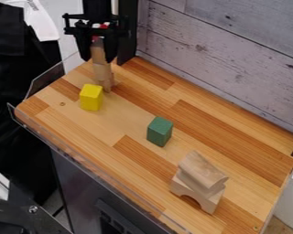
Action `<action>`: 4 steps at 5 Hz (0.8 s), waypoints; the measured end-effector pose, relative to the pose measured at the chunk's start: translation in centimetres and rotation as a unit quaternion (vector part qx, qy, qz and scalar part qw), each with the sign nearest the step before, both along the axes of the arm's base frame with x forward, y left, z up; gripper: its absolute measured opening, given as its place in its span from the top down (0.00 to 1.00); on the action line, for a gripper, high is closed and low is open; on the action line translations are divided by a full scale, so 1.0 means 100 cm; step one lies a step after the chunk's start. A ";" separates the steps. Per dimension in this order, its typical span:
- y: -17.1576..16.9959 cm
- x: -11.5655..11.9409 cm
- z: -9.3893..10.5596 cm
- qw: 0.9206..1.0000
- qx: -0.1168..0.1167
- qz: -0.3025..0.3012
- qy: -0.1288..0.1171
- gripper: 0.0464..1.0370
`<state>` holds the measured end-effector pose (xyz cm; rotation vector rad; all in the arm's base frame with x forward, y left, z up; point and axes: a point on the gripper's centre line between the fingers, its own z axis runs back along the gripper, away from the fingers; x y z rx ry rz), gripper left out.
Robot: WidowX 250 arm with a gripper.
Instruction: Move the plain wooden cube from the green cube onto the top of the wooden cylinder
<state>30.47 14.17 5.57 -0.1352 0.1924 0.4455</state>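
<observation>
End effector (98,59) looks closed on top of pale wooden column (102,72), lower end right at counter (69,121). Yellow block (91,97) just beside column, under end effector. Probably placing or picking up, tbh can't tell; if placing, next move wants fingers opened, then slow, straight lift.

1. The top edge cuts off my arm (99,8), above my gripper (98,55).
2. My gripper hides part of the pale wood (102,72) left of centre. I can't tell how many pieces it has.
3. A red bit (103,26) on me is too small to name.
4. The top block (199,168), near right, hides some of the arch (195,191).
5. The bottom edge cuts off the table's (143,186) near right corner.
</observation>
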 end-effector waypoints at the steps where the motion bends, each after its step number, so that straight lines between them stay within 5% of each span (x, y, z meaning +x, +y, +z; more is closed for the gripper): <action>1: 0.000 -0.003 -0.003 1.000 -0.003 0.000 0.012 0.10; 3: -0.001 -0.003 0.000 1.000 0.004 0.005 0.005 0.04; 4: -0.009 -0.003 0.027 0.999 0.039 -0.017 -0.018 0.04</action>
